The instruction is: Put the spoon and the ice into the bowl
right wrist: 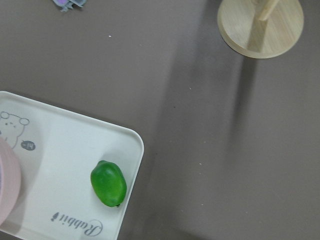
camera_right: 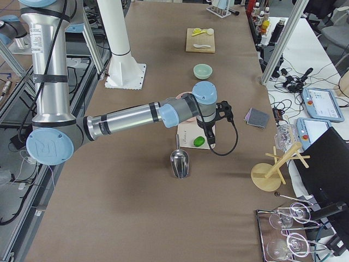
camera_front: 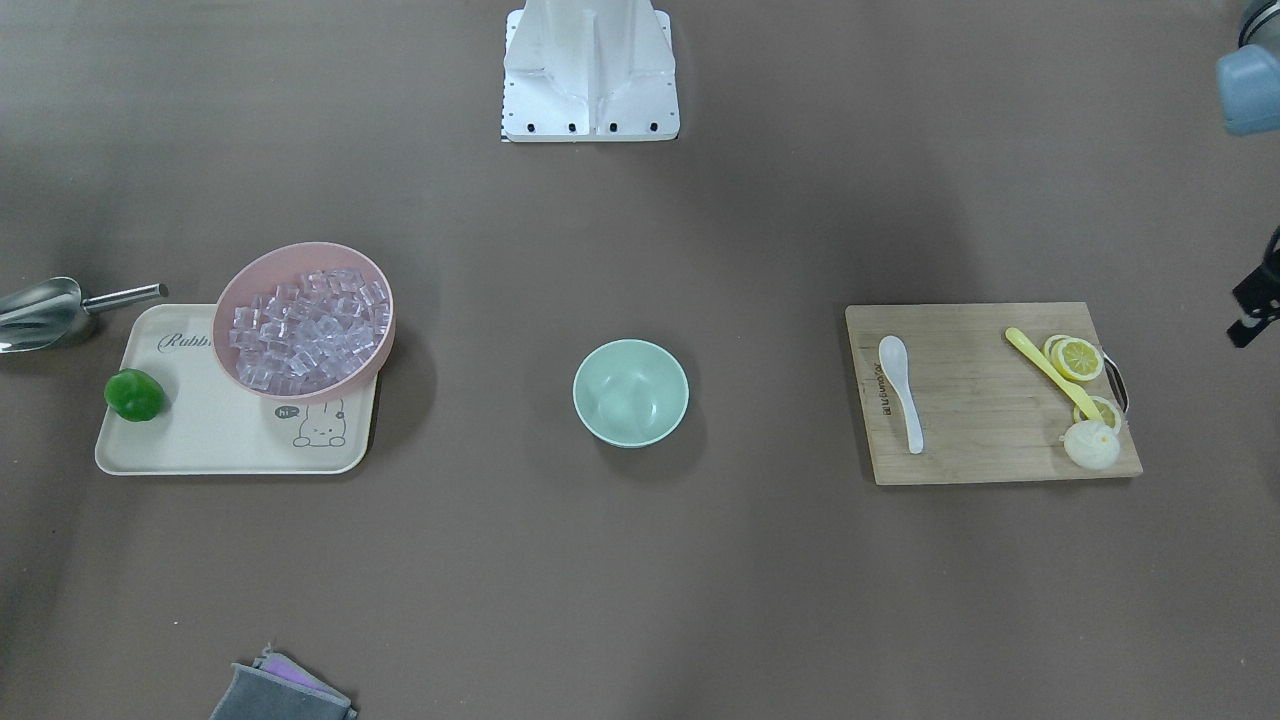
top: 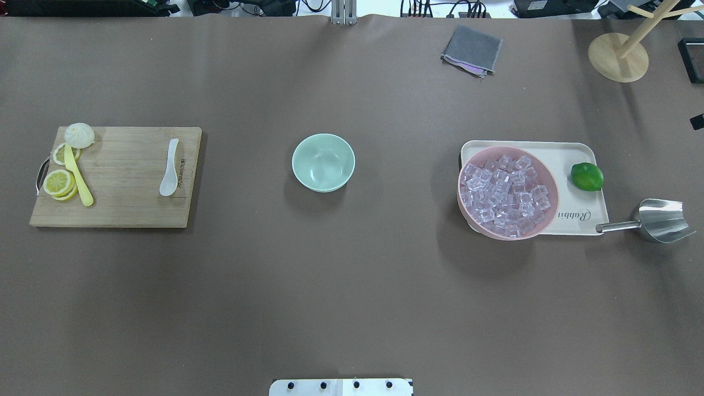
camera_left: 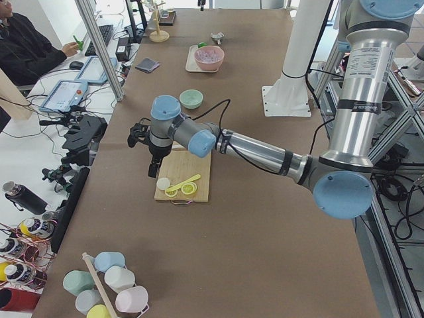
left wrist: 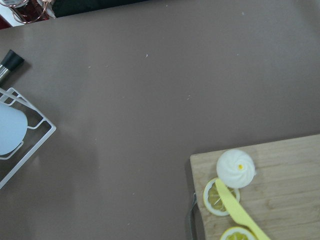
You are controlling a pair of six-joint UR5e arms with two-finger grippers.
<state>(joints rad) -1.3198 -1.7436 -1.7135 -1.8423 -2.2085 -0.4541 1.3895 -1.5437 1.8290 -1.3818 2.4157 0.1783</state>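
The white spoon (camera_front: 900, 390) lies on a wooden cutting board (camera_front: 980, 440), also in the overhead view (top: 169, 175). The ice (camera_front: 305, 330) is heaped in a pink bowl (top: 551, 190) on a cream tray. The mint-green bowl (camera_front: 630, 392) stands empty at mid-table (top: 323, 162). My left gripper (camera_left: 140, 134) hovers past the board's outer end, only its edge showing in the front view (camera_front: 1255, 305). My right gripper (camera_right: 222, 112) hovers beyond the tray's outer end. Both are open. The wrist views show no fingers.
On the board lie a yellow knife (camera_front: 1050, 372), lemon slices (camera_front: 1078, 358) and a white bun (camera_front: 1091, 445). The tray (camera_front: 200, 440) carries a green lime (camera_front: 134, 395). A metal scoop (camera_front: 45, 310) lies beside it. A grey cloth (top: 472, 50) and wooden stand (top: 619, 55) sit far back.
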